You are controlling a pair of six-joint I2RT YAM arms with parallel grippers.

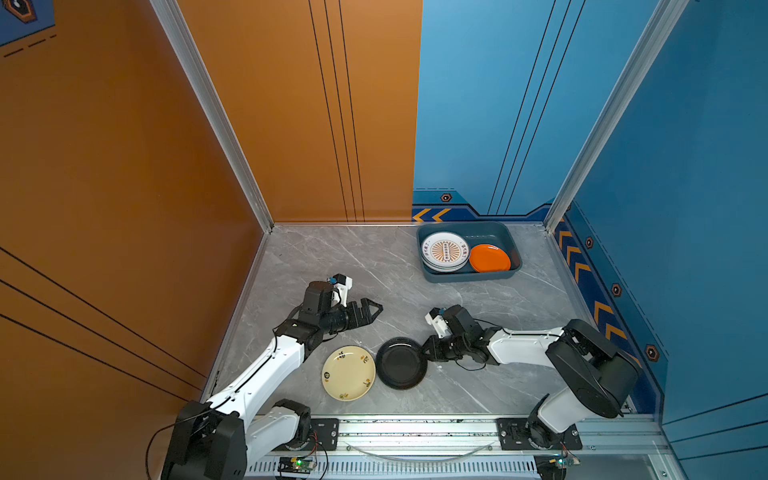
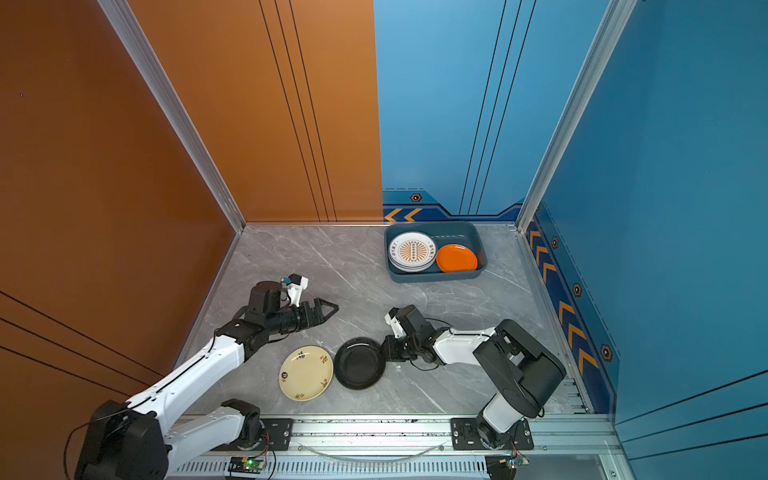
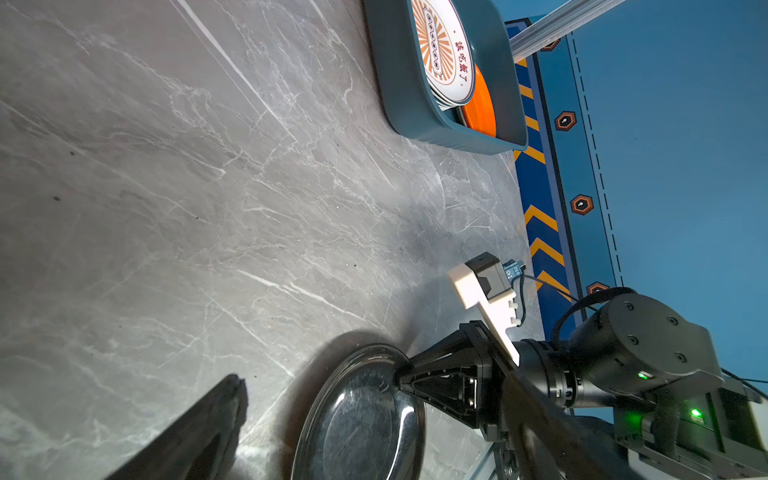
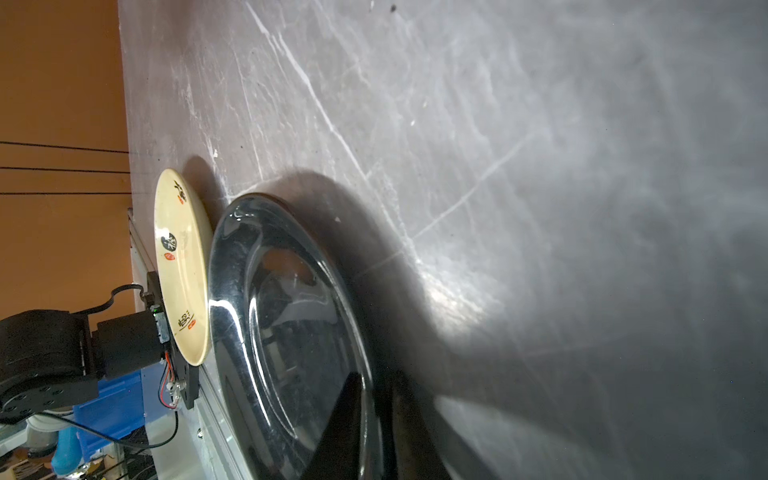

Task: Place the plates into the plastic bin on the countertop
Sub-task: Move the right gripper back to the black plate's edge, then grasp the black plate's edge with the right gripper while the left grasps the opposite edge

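An orange wall panel stands along the left edge of the surface and half the back edge; a blue wall panel covers the rest of the back and the right edge. Aluminium posts rise from both back corners. A dark band of yellow chevrons and hexagon marks runs low along the right edge. An aluminium rail lies along the front edge, with a slotted strip and a small circuit board, green light on, beyond it.
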